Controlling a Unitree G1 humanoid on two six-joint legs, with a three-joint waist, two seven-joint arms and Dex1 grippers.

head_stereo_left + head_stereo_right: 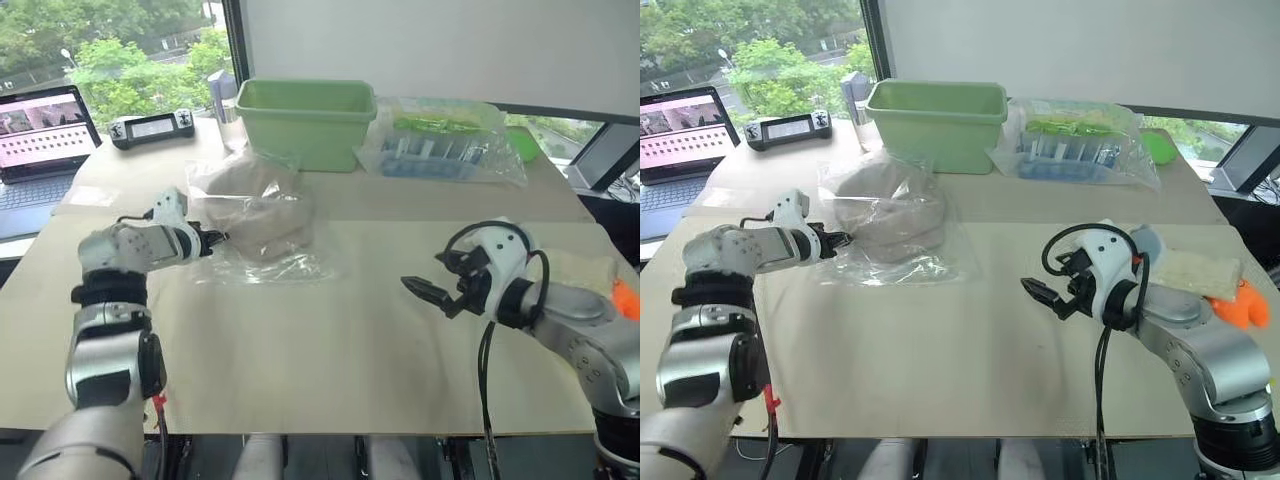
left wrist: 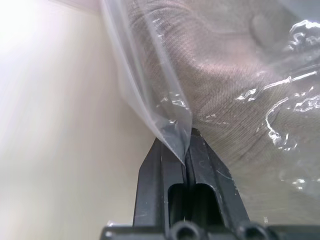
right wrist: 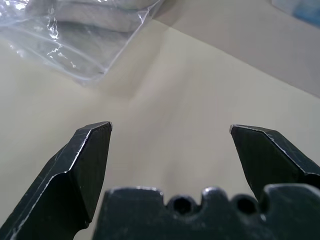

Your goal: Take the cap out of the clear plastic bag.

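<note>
Left gripper (image 2: 186, 145) pinched tight on the left edge of the clear plastic bag (image 1: 262, 262), beige cap (image 1: 255, 215) inside before the green tub (image 1: 305, 120), bare table (image 1: 330, 340) beyond, right gripper (image 1: 432, 293) spread wide, empty.

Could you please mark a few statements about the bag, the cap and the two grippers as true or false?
1. The left gripper is shut on an edge of the bag. True.
2. The cap lies outside the bag. False: it is inside the bag.
3. The right gripper is open and holds nothing. True.
4. The bag sits inside the green tub. False: it lies on the table, in front of the tub.
5. The right gripper touches the bag. False: it hangs apart from it, over bare table.
</note>
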